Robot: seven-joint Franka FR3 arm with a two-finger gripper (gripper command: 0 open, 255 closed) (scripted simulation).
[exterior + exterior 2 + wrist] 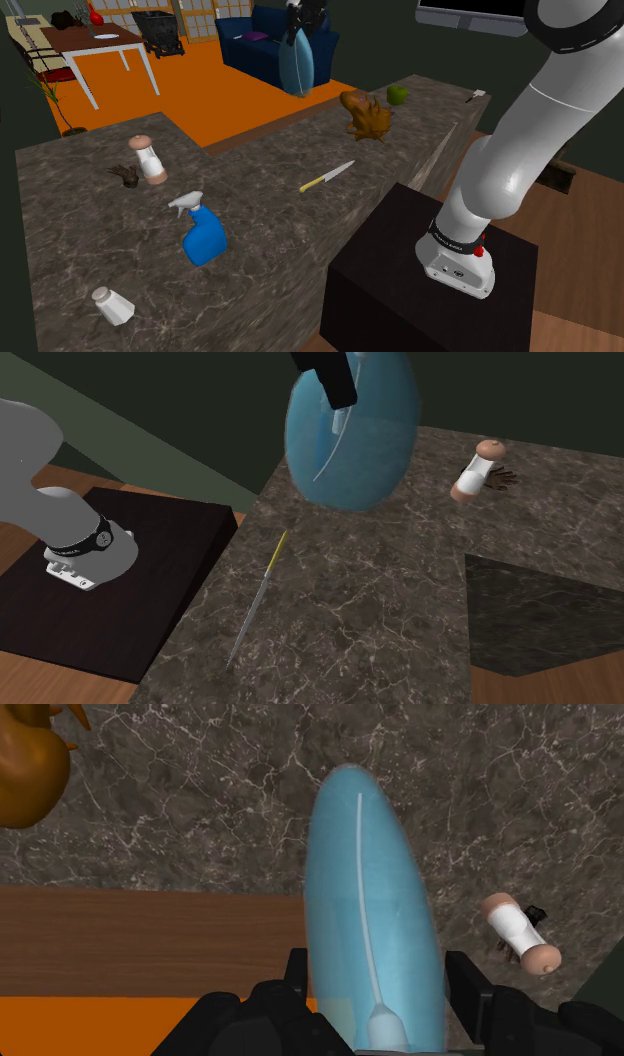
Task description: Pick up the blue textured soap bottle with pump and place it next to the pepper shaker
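End effector (pixel 378 984) clasping the pale blue translucent soap bottle (pixel 370 884), held clear above the dark marbled counter (pixel 200 814); pepper shaker (pixel 520 936) stands well apart.

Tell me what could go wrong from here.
1. The soap bottle hangs high over the counter, pinched near its pump end by the fingers; it may swing or slip.
2. The pepper shaker is slim and upright; a bump could topple it.
3. A small dark thing crowds one side of it.
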